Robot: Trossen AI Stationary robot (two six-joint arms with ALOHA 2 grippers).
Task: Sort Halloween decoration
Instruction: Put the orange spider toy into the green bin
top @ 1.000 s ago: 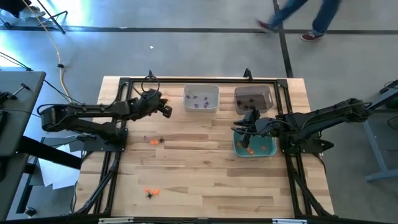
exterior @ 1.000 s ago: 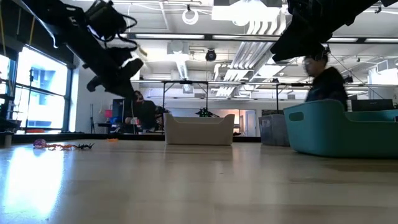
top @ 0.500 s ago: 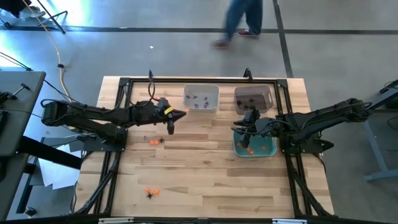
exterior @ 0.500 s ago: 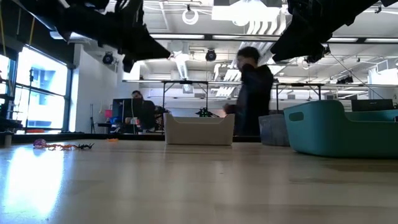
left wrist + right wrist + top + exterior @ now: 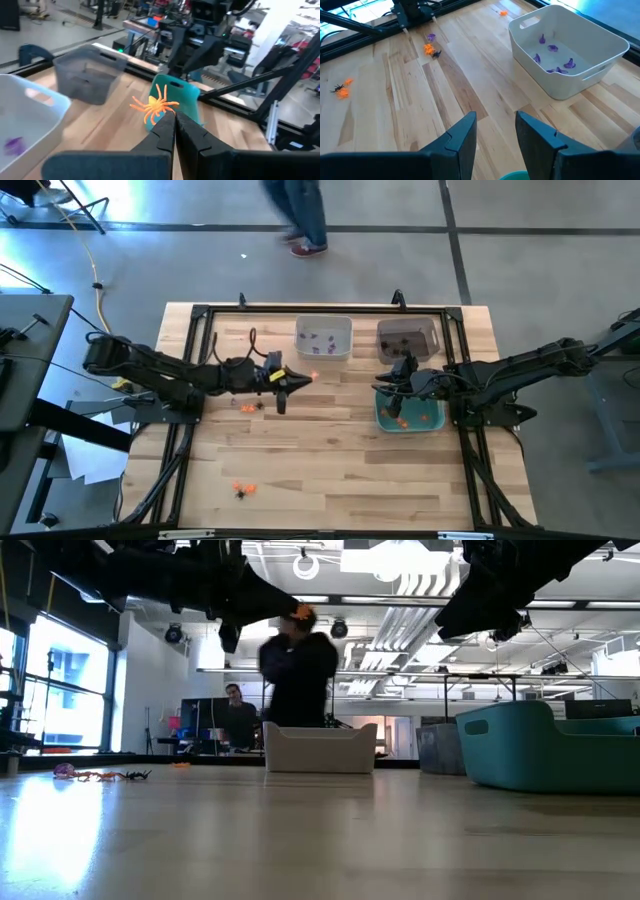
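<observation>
My left gripper (image 5: 174, 119) is shut on an orange spider trinket (image 5: 155, 105) and hangs above the table's middle (image 5: 303, 378), left of the bins. My right gripper (image 5: 495, 125) stands open above the teal bin (image 5: 412, 420), which holds orange trinkets. The white bin (image 5: 323, 338) holds several purple trinkets. Beside it stands the dark bin (image 5: 407, 337). More orange, black and purple trinkets lie on the wood at the left (image 5: 248, 407) and near the front edge (image 5: 243, 489). My left gripper pinches the orange spider at its near legs (image 5: 161, 115), at the very tips of the two fingers. The fingers lie about level and point toward the table's right. The spider sticks out beyond the tips, lifted clear of the table.
A black frame (image 5: 200, 315) runs round the table's edges. The left pile of trinkets shows in the right wrist view (image 5: 430, 48). A person (image 5: 300, 670) passes in the room beyond the far edge. Bare wood lies between the piles and the bins.
My left gripper has swung from the far left toward the table's right and a little nearer, tipping up from a downward slant to about level, its fingers staying shut. A person has walked leftward beyond the far edge.
</observation>
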